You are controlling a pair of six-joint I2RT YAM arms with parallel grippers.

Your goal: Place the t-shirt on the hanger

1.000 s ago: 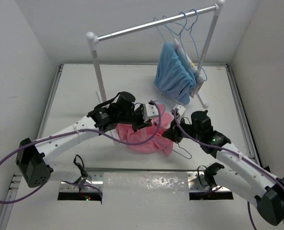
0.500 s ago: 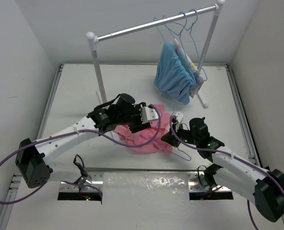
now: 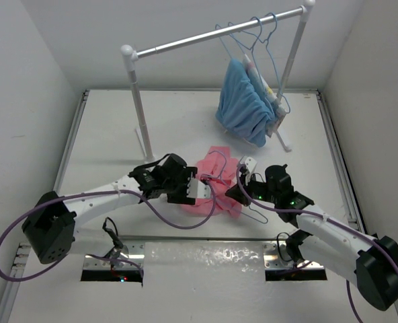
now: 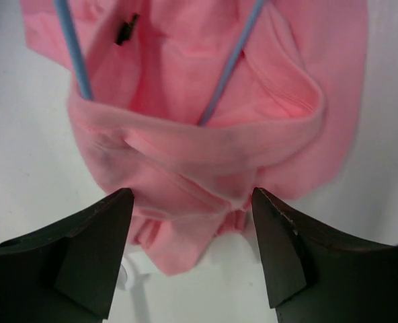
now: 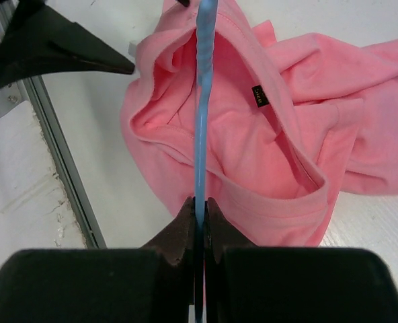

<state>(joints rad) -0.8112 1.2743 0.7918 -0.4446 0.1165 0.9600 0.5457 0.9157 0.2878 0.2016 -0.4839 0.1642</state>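
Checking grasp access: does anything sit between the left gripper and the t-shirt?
Nothing visible. The open left gripper faces the t-shirt directly, bunched edge nearest; the hanger runs farther in, pinched by the right gripper.

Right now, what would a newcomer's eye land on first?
The salmon-pink t-shirt lies crumpled mid-table, a light-blue hanger threaded into its opening. The right gripper pinches that hanger; the left gripper stands open at the shirt's edge. At the back, a light-blue garment hangs on the rail.

Bright, even light is flooding the white table (image 3: 111, 128), shadows are falling soft and faint, and the salmon-pink cloth t-shirt (image 4: 206, 161) is showing slightly blurred up close.
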